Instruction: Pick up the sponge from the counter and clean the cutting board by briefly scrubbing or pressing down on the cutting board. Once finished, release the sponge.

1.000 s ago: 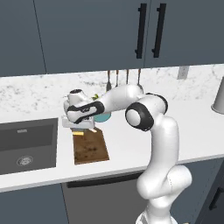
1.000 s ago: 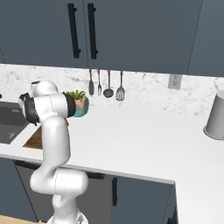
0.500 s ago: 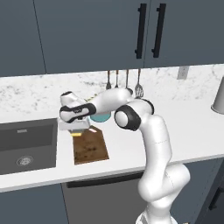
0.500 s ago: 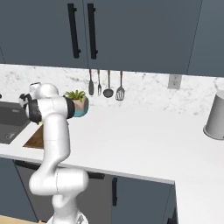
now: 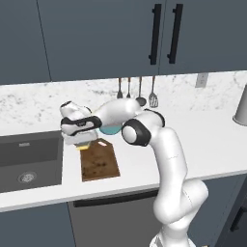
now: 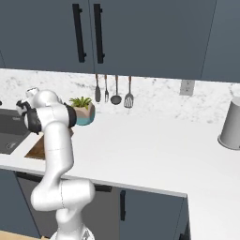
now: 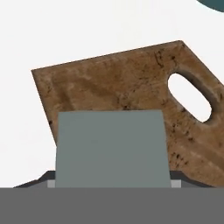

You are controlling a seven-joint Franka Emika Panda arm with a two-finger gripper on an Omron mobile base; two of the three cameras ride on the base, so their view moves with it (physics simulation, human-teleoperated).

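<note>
On top of the counter [image 5: 202,144], a wide flat white worktop w/ a slim pale front edge, everything else is laid out, so it serves as the ref. landmark. At its left end a dark sink basin [image 5: 29,157] is sunk in. Along its back a grey-veined marble backsplash [image 5: 29,103] is seen, w/ dark utensils [image 5: 140,91] hung on it.

Flat on the counter, just right of the sink, lies the cutting board [image 5: 99,161]: a dark-brown wooden rectangle, stained darker in patches, w/ one clipped corner and an oval handle hole, seen close up in the hand view [image 7: 131,87]. It is laid flat prob. so it can be pressed on w/o shifting.

Above the board's far end the gripper [image 5: 83,141] is held, pointing down at the wood. Further back on the counter a teal pot w/ a small green plant [image 6: 83,110] is stood.

The sponge [image 5: 85,144] is pinched betw. the jaws, just above the board; whether it touches the wood can't be told. It's a small yellow block, and its flat grey-green scrub face [image 7: 111,148] is seen in the hand view. Judged: pickup is done, scrubbing is in hand, release is not yet made.
</note>
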